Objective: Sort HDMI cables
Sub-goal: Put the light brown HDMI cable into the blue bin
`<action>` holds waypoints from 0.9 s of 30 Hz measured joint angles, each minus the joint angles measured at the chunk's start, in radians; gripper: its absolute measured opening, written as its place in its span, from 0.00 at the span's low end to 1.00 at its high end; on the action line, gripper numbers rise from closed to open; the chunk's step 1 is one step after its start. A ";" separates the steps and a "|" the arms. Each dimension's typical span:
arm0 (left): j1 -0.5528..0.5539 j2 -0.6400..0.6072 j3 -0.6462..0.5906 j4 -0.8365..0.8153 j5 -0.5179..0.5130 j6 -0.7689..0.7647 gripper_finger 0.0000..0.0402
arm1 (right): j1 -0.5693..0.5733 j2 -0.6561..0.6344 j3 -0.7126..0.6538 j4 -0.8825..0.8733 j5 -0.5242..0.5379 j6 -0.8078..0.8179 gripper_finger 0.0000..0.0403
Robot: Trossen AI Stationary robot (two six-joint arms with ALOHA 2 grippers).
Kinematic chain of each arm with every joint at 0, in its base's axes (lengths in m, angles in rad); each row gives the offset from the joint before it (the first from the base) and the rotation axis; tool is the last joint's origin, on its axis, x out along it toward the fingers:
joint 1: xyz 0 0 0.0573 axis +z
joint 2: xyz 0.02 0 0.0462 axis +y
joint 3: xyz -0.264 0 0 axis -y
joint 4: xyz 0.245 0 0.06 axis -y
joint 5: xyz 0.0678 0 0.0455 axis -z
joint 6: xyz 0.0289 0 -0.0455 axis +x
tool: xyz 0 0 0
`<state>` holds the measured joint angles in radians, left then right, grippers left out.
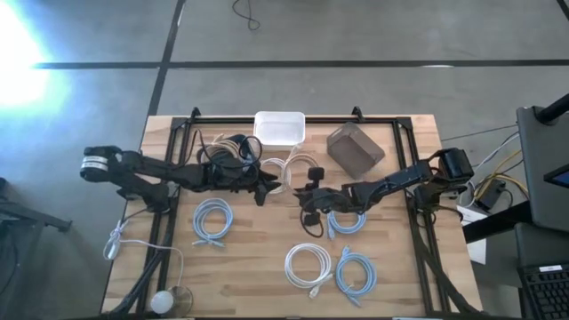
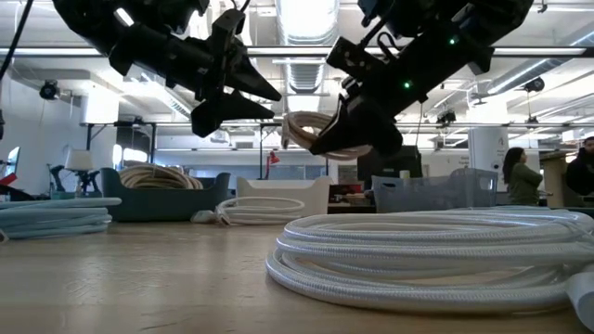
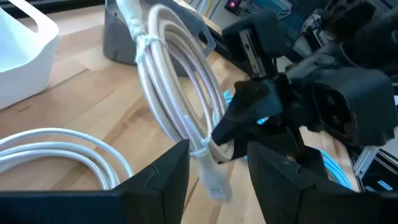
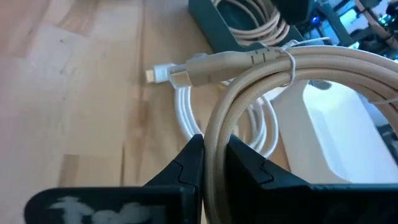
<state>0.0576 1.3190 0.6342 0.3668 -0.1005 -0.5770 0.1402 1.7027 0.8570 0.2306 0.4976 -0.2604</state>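
My right gripper is shut on a tan-beige HDMI cable coil, held in the air over the table's middle. The coil also shows in the low view and the left wrist view. My left gripper is open just left of it. In the left wrist view its fingers stand on either side of the coil's lower end and hanging plug, with gaps showing. A white coil lies flat on the table below. My right gripper pinches the coil's bundled strands between its two fingers at one spot on the ring. The fingers come from the table's right, slanting down, and lie across the strands. The coil stands on edge, tilted and lifted clear of the table, with a plug sticking out beside the tie.
A white bin, a grey-brown bin and a dark bin holding tan coils stand along the far side. Light blue coils and a white coil lie nearer. A white cord with a puck lies at the near left.
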 joint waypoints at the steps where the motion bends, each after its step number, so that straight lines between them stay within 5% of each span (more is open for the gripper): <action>1: 0.000 0.000 0.000 0.000 0.000 0.000 0.41 | 0.004 0.000 0.000 0.005 -0.001 -0.010 0.10; 21: 0.000 -0.001 0.008 0.040 0.000 0.088 0.41 | 0.037 0.000 0.039 0.043 -0.072 -0.079 0.12; 27: -0.001 -0.001 0.018 0.047 0.005 0.144 0.29 | 0.034 0.000 0.039 0.043 -0.077 -0.023 0.13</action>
<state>0.0570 1.3178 0.6521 0.4142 -0.0951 -0.4331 0.1745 1.7027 0.8963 0.2733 0.4210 -0.2838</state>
